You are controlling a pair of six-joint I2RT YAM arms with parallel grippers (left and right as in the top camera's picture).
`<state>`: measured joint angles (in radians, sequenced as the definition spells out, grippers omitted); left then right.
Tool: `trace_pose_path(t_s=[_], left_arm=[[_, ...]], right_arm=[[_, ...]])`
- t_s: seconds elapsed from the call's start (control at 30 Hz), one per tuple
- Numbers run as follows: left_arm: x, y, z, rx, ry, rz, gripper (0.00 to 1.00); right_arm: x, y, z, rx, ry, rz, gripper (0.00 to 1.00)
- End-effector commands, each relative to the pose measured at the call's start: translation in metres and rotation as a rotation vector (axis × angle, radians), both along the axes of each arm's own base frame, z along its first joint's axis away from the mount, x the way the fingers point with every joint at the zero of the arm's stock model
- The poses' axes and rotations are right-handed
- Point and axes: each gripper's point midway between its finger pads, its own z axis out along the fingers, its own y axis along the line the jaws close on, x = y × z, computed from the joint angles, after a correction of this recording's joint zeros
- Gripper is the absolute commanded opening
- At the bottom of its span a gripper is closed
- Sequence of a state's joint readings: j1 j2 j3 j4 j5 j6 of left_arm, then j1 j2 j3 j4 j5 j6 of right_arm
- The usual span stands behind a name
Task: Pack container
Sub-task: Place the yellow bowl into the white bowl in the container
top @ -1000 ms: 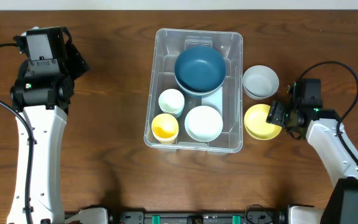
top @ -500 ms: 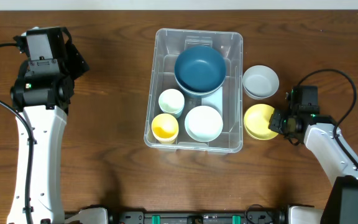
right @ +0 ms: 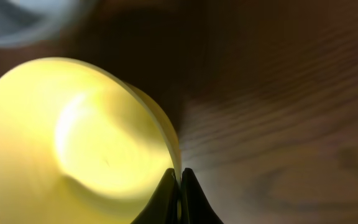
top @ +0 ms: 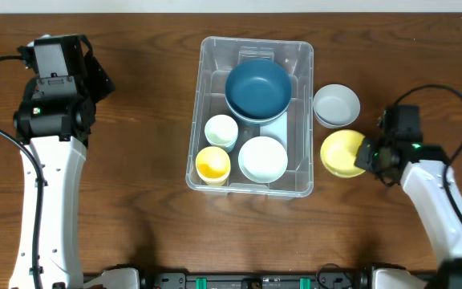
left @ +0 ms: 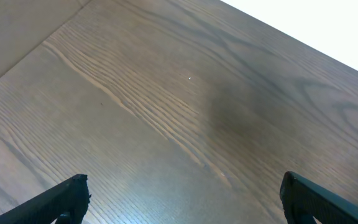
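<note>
The container (top: 247, 189), a clear plastic bin, stands at the table's middle. In it are a dark blue bowl (top: 257, 88), a white bowl (top: 263, 158), a pale cup (top: 221, 129) and a yellow cup (top: 212, 164). Just right of the bin is a yellow bowl (top: 342, 152) (right: 73, 143). My right gripper (top: 367, 154) (right: 179, 186) is shut on this bowl's right rim, which is pinched between the black fingertips. My left gripper (left: 182, 186) hangs open over bare wood at the far left, with nothing between its fingers.
A greyish-white bowl (top: 336, 105) sits on the table right of the bin, just behind the yellow bowl. The left arm (top: 54, 88) stands far from the bin. Brown wooden tabletop (top: 135, 160) lies between the left arm and the bin.
My right gripper has closed on the yellow bowl's rim, and the bowl has shifted slightly right, away from the bin. The left arm has not moved.
</note>
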<state>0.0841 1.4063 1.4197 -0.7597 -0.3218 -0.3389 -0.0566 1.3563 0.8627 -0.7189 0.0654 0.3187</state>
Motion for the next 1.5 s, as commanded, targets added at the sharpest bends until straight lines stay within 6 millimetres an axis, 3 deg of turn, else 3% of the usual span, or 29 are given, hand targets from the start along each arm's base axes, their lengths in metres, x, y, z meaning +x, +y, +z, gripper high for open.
trace_pose_path(t_s=[0.0,0.17,0.23,0.33,0.53,0.77,0.8,0.87,0.93,1.03,1.13,1.37,1.47], left_arm=[[-0.001,0.005,0.006,0.021,-0.007,0.013,0.98],[-0.001,0.005,0.006,0.022,-0.007,0.012,0.98],[-0.001,0.005,0.006,0.022,-0.007,0.012,0.98],[-0.001,0.005,0.006,0.022,-0.007,0.012,0.98],[-0.001,0.005,0.006,0.022,-0.007,0.012,0.98],[-0.001,0.005,0.006,0.021,-0.006,0.013,0.98],[-0.001,0.005,0.006,0.022,-0.007,0.012,0.98],[-0.001,0.005,0.006,0.022,-0.007,0.012,0.98],[-0.001,0.005,0.006,0.022,-0.007,0.012,0.98],[-0.001,0.005,0.006,0.021,-0.007,0.013,0.98],[-0.001,0.005,0.006,0.022,-0.007,0.012,0.98],[-0.001,0.005,0.006,0.021,-0.007,0.013,0.98],[-0.001,0.005,0.006,0.021,-0.007,0.013,0.98]], right_arm=[[0.023,-0.005,0.068,-0.021,-0.185,-0.01,0.01],[0.034,0.022,0.148,0.03,-0.375,0.075,0.01],[0.036,0.04,0.169,0.043,-0.425,0.13,0.01],[0.036,0.076,0.184,0.068,-0.462,0.238,0.01],[0.031,0.145,0.173,0.09,-0.435,0.433,0.01],[0.032,0.196,0.122,0.056,-0.294,0.562,0.02],[0.033,0.202,0.114,0.054,-0.277,0.573,0.04],[0.035,0.209,0.101,0.052,-0.246,0.589,0.32],[0.036,0.211,0.093,0.047,-0.225,0.593,0.44],[0.04,0.213,0.092,0.042,-0.235,0.599,0.48],[0.049,0.201,0.11,0.005,-0.291,0.571,0.49],[0.066,0.117,0.166,-0.1,-0.43,0.323,0.57],[0.067,0.077,0.175,-0.112,-0.444,0.203,0.58]])
